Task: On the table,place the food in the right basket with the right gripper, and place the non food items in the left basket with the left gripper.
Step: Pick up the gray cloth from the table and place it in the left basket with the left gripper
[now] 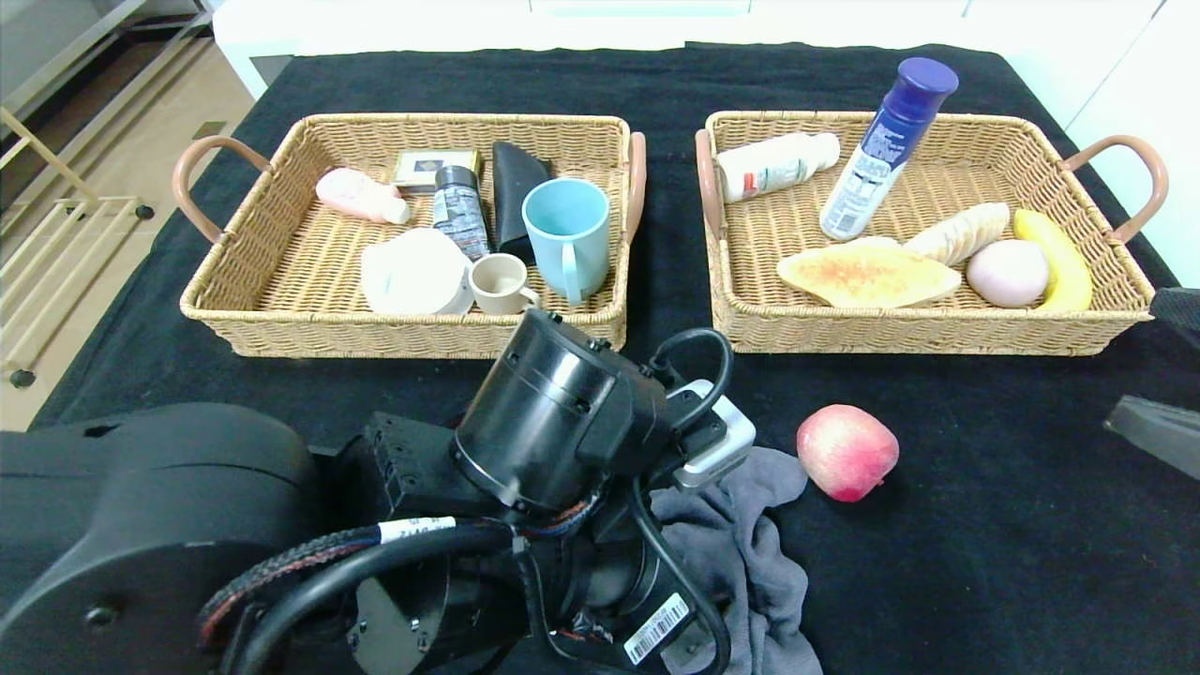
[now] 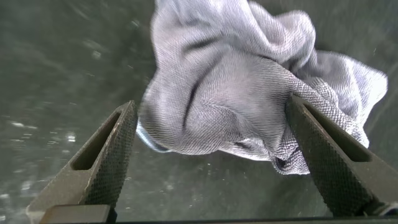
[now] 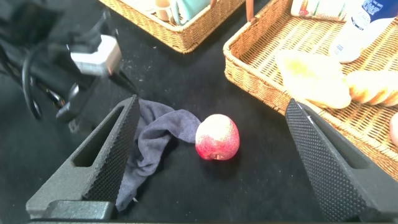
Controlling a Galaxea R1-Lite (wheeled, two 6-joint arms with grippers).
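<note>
Black-clothed counter point(image 1: 984, 525) carries two tan wicker trays side by side. Left basket point(image 1: 281, 272) holds a pale blue mug point(image 1: 568, 232), a small cream cup point(image 1: 502, 283), a white bowl-like piece point(image 1: 415, 272), a dark canister with a grey printed label point(image 1: 459, 211), a pink item point(image 1: 361, 195), a flat black object point(image 1: 517, 183) and a small boxed item with a gold border point(image 1: 434, 169); no label text can be read. Right basket point(image 1: 937, 333) holds a blue-capped spray can point(image 1: 886, 145) leaning upright, a white bottle point(image 1: 776, 165) on its side, a flat golden toast-like piece point(image 1: 867, 274), a pale ridged pastry point(image 1: 958, 232), a pale pink ball point(image 1: 1007, 273) and a banana point(image 1: 1055, 258); printing on can and bottle is too small to read. Peach point(image 1: 847, 452) lies on the cloth in front of the right basket, just beside a crumpled grey rag point(image 1: 741, 544). Left gripper point(image 2: 211, 158) hangs over the rag with fingers spread wide, one finger point(image 2: 109, 162) clear of the rag on one side, the other at its fabric edge. A barcode sticker point(image 1: 656, 628) shows on the left arm; digits unreadable. Right gripper point(image 3: 208, 162) is spread wide above the counter, holding nothing, the peach between its fingers in its wrist view.
</note>
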